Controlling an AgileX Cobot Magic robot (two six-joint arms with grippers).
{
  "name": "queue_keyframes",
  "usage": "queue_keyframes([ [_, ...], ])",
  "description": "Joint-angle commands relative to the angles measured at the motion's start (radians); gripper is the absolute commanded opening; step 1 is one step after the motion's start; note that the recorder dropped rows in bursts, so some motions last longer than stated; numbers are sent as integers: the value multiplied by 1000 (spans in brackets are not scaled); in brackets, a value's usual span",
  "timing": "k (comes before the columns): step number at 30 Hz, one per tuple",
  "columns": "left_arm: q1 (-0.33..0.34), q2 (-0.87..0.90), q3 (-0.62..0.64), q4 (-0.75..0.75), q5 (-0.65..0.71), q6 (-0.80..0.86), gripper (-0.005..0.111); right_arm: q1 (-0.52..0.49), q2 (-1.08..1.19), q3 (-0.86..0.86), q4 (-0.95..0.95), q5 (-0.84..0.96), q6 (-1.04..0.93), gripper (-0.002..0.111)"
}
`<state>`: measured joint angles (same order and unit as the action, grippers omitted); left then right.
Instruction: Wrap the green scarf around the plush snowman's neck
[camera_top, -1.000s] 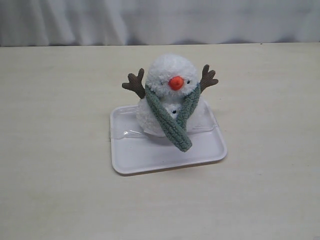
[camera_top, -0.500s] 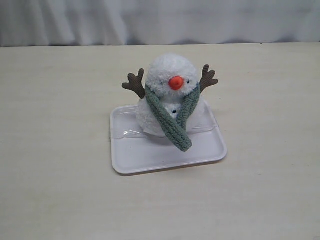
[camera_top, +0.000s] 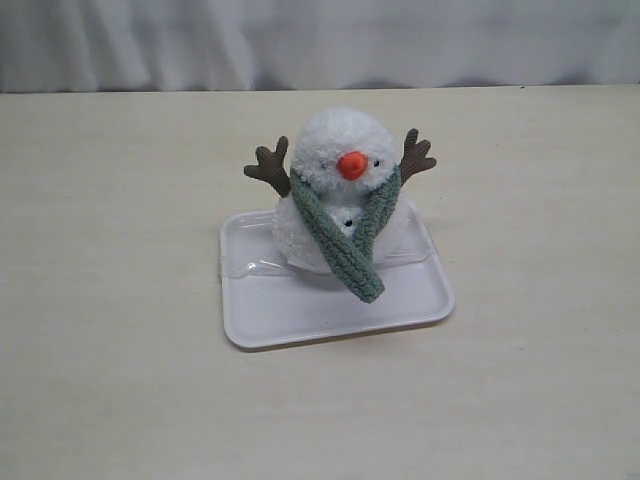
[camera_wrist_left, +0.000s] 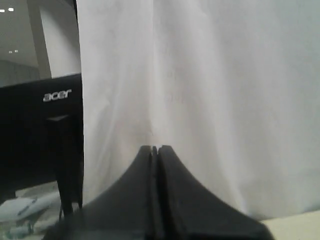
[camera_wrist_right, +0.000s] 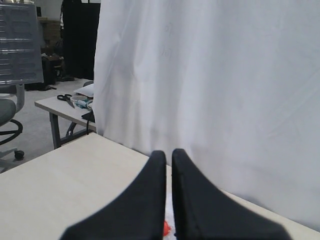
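Nothing has moved since the earlier frame: the plush snowman sits as it did on the white tray on the bench, and neither arm shows in the exterior view. The green scarf runs round the snowman's neck, which it hides. Its two ends come down the front of the body and meet in a V, the longer one hanging low over the tray.

The left jaws are pressed together on nothing and face the white curtain, with the snowman nowhere ahead of them. The right jaws are slightly open and empty. An orange speck low between them may be the nose, which would put the plush just below and ahead.

By my reading the wrapping step is finished. What remains is only to keep both jaws clear of the loose ends.
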<state>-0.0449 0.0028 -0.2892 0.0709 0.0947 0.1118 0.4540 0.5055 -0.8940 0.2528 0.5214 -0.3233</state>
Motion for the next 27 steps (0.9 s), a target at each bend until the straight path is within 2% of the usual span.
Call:
queue_keyframes([
  [1, 12, -3, 92, 6, 4, -34, 0, 2, -3, 4, 1, 4, -1, 4],
  [11, 12, -3, 289, 47, -3, -34, 0, 2, -3, 4, 1, 4, -1, 4],
  [13, 12, -3, 289, 47, -6, -36, 0, 2, -3, 4, 1, 4, -1, 4],
  [14, 12, -3, 289, 47, 62, -36, 0, 2, -3, 4, 1, 4, -1, 4],
  [22, 12, -3, 289, 47, 200, -36, 0, 2, -3, 4, 1, 4, -1, 4],
  [27, 12, -3, 289, 47, 208, -36, 0, 2, -3, 4, 1, 4, -1, 4],
])
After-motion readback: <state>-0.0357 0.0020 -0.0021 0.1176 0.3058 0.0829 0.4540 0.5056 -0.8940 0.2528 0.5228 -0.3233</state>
